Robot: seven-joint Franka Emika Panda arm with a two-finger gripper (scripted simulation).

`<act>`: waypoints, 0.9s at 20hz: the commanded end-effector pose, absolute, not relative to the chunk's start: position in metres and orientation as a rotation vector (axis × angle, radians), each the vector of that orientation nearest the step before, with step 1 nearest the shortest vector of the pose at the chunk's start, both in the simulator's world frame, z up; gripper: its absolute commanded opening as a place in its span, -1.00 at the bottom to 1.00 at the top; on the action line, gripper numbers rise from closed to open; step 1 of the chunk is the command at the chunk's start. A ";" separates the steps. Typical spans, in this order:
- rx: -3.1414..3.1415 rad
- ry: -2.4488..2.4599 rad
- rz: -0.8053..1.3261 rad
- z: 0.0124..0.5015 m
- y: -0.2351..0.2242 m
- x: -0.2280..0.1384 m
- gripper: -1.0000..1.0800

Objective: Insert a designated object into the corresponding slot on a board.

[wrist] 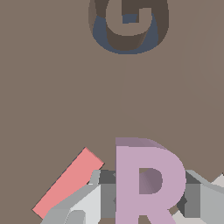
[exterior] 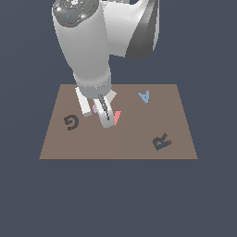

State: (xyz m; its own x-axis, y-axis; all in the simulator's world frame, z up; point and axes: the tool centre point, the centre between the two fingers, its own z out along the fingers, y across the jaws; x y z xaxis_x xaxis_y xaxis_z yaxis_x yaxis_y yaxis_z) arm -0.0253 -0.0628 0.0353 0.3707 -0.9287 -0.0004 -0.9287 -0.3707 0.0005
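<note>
Lilac R block [wrist: 146,183] sits pinched between your tool's [wrist: 148,199] fingers beside the red L piece [wrist: 68,183].

The lilac R block [wrist: 146,181] sits between the gripper's [wrist: 146,202] fingers [wrist: 89,205], beside the red piece [wrist: 68,183], on the brown board [wrist: 52,87] with the G recess [wrist: 129,26] nearby.

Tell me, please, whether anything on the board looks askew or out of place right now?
Nothing looks damaged. The red piece lies at a slant beside the lilac R block, which sits between the gripper fingers. The R-shaped slot is empty and turned at an angle on the board.
</note>
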 end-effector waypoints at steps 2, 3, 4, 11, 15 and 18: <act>2.605 -1.757 0.000 0.036 -0.027 -0.006 -1.00; 2.606 -1.755 0.000 0.037 -0.016 0.000 -1.00; 2.607 -1.753 0.000 0.037 -0.006 0.006 -1.00; 2.615 -1.742 0.000 0.039 0.065 0.047 -1.00; 2.618 -1.737 0.000 0.039 0.095 0.065 -1.00; 2.620 -1.734 0.000 0.040 0.111 0.074 -1.00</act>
